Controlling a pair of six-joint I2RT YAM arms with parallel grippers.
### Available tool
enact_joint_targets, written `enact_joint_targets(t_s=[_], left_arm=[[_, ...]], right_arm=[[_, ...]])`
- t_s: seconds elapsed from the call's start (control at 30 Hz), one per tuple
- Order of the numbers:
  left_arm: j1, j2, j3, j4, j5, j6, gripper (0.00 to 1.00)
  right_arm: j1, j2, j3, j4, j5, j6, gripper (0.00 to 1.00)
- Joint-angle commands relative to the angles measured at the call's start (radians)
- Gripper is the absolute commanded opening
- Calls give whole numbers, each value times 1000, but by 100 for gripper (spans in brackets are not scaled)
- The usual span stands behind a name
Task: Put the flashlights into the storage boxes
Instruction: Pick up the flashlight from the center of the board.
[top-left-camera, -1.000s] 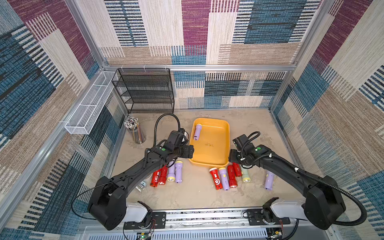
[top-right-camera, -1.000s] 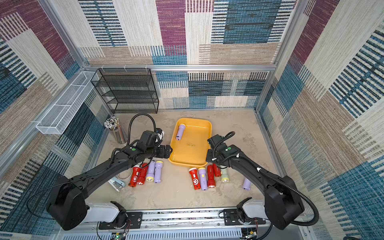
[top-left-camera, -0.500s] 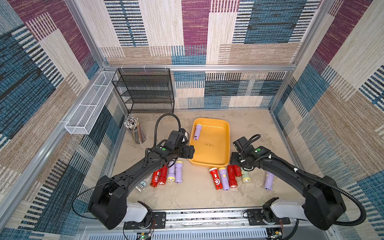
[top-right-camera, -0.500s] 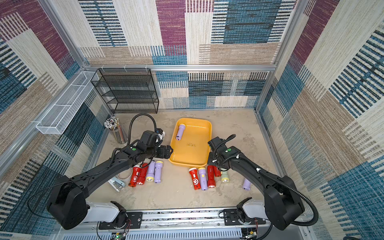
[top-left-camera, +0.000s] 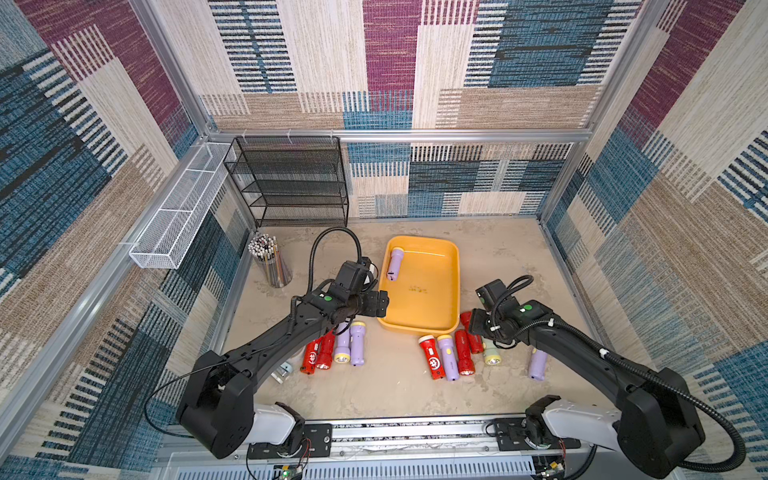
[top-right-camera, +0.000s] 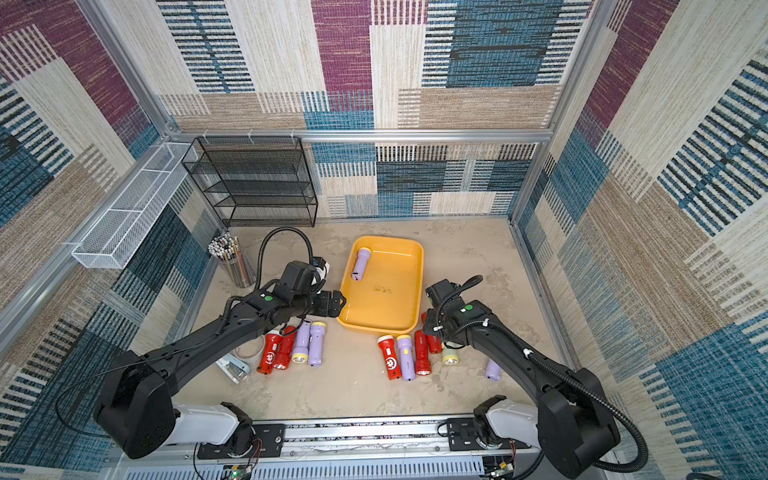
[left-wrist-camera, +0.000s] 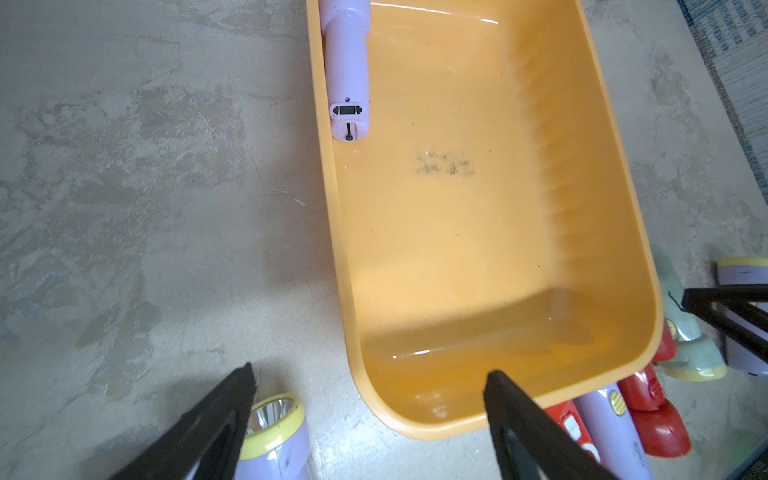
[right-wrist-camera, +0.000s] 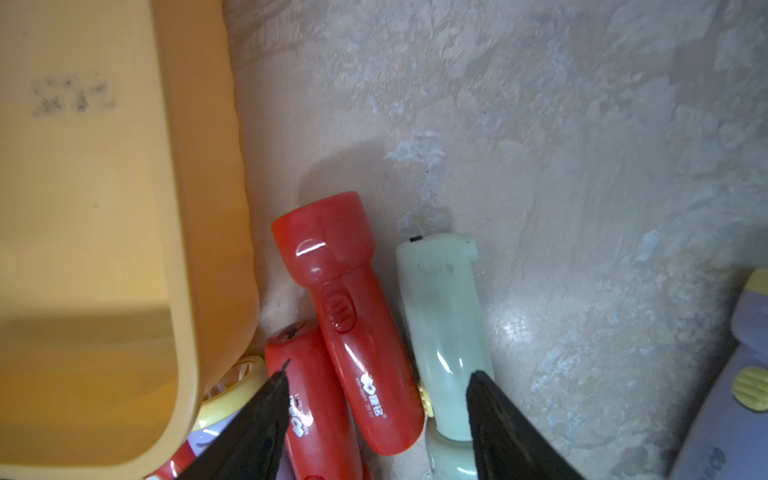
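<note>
**Both grippers empty, one torch in the tray**

The left gripper (left-wrist-camera: 370, 370) hung with its jaws spread wide and nothing between them, above the near left corner of the yellow tray (top-left-camera: 424, 307). The right gripper (right-wrist-camera: 379, 370) was partly spread and held nothing, low over the torches at the tray's near right corner. A red torch (right-wrist-camera: 361, 332) lay between its fingers. A pale green torch (right-wrist-camera: 444, 316) lay just beside that one, and a second red torch (right-wrist-camera: 316, 399) lay on the other side, close to the tray wall. One lilac torch (top-left-camera: 395, 264) lay inside the tray along its far left wall. A row of four torches (top-left-camera: 343, 347), two red and two lilac, lay on the table (top-left-camera: 395, 386) below the left arm. A lone lilac torch (top-left-camera: 537, 363) lay further right. A cup of pencils (top-left-camera: 270, 266) stood at the far left, in front of a black rack (top-left-camera: 291, 183).
</note>
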Motion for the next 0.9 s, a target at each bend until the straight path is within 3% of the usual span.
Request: enact_joint_targets(t_s=[0.0, 0.87], left_arm=[[1, 1, 4, 1, -12, 33, 90], [2, 51, 26, 3, -49, 4, 91]], right_arm=[[-8, -9, -1, 11, 0, -16, 70], [-53, -40, 8, 21, -34, -83, 71]])
